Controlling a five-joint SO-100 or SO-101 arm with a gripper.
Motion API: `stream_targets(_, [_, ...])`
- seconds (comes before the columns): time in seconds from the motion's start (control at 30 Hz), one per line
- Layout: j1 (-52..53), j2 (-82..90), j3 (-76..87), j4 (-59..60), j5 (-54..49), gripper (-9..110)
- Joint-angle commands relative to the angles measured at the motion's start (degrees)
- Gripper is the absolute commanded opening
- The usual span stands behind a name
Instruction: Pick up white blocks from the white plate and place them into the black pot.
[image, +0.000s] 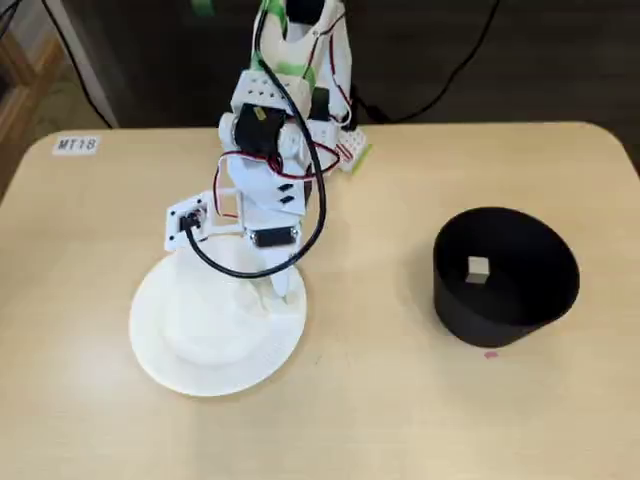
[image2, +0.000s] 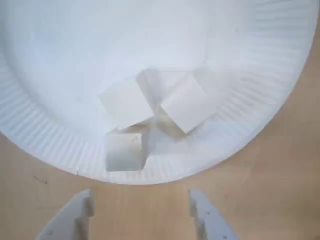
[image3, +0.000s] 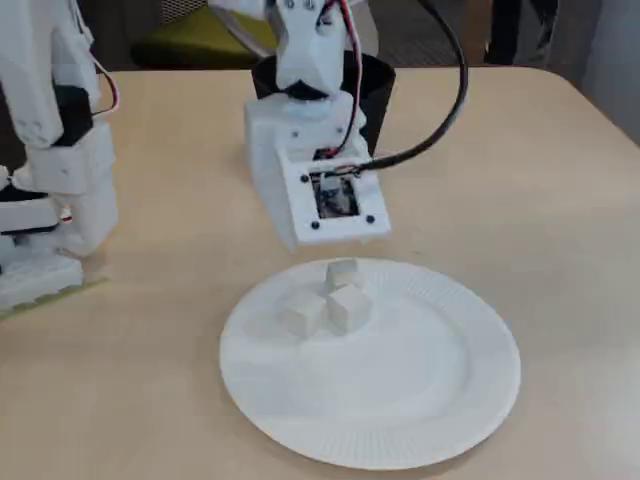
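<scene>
Paper-like plate (image3: 400, 420), white and matt, finely ribbed round the rim, smooth in the middle. Cream blocks (image2: 187, 104), matt, flat-faced, with crisp edges. Black pot (image: 500, 300), matt, smooth-walled. Wood-look table (image: 400, 400), pale tan, smooth, with a soft sheen. White plastic arm (image3: 310, 170), matt, with a faintly layered look, hung with a glossy black cable (image: 322, 190). Gripper (image2: 141, 212) fingers of pale grey plastic, matt

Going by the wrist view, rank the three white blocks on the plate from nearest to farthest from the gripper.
Gripper, open, at the bottom edge.
1. Rim block, on the white plate's ribbed rim.
2 and 3. Left block and right block, further in; too close to call.
</scene>
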Motion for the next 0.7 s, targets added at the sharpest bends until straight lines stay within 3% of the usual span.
stream_targets(0.0, [0.70,-0.88,-2.55,-0.88,-0.44,29])
stream_targets(0.37, [3.25,-3.43,-2.55,-5.98,0.35,34])
stream_targets(0.67, [2.29,-6.15,-2.55,-8.53,0.79,24])
